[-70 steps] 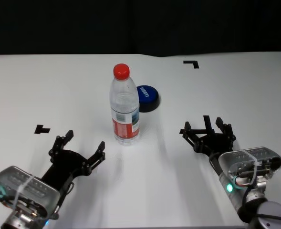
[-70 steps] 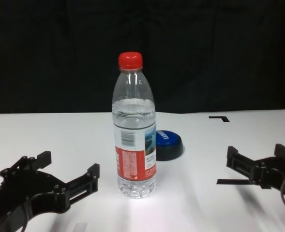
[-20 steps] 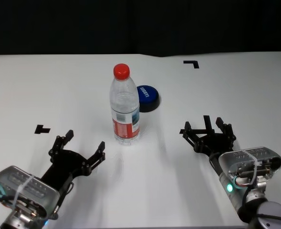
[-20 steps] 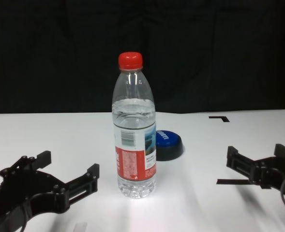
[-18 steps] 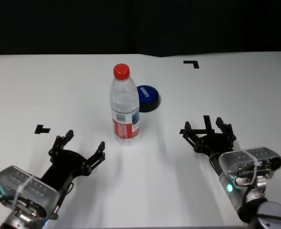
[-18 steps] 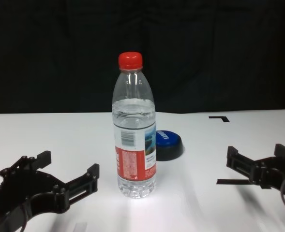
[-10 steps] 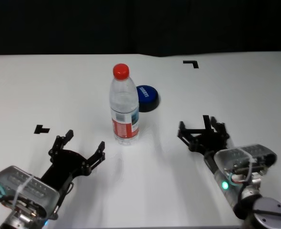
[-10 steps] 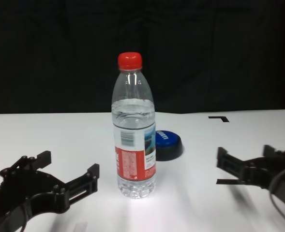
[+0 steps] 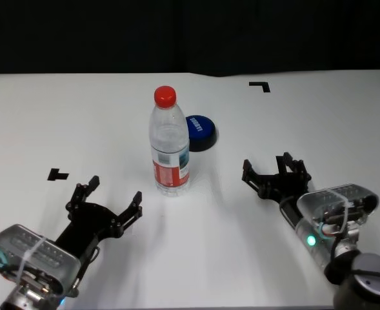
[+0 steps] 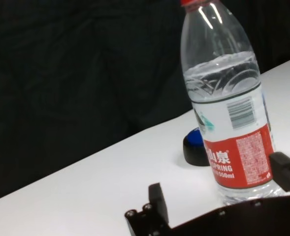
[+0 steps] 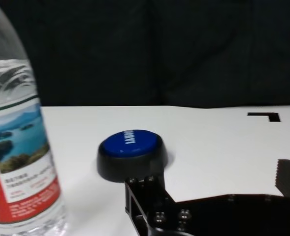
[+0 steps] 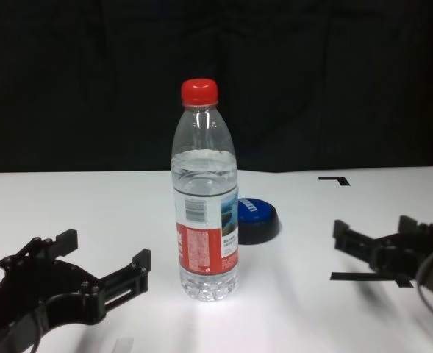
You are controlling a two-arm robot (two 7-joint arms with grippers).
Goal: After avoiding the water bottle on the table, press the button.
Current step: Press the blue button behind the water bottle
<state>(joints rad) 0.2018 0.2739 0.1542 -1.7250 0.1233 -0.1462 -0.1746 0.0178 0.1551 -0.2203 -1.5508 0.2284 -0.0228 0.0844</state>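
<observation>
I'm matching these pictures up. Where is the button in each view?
Head: button behind and right of the bottle.
Chest: low, right of the bottle, partly hidden by it.
Left wrist: mostly hidden behind the bottle.
Right wrist: centre, fully visible.
Shared landmark: the bottle.

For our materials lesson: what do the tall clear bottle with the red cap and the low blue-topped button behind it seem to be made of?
The tall clear bottle with the red cap: thin, glossy, transparent plastic, probably; the water shows through it, and a printed label wraps it.

The low blue-topped button: likely moulded plastic, with a smooth blue dome showing a soft sheen on a matt black base.
</observation>
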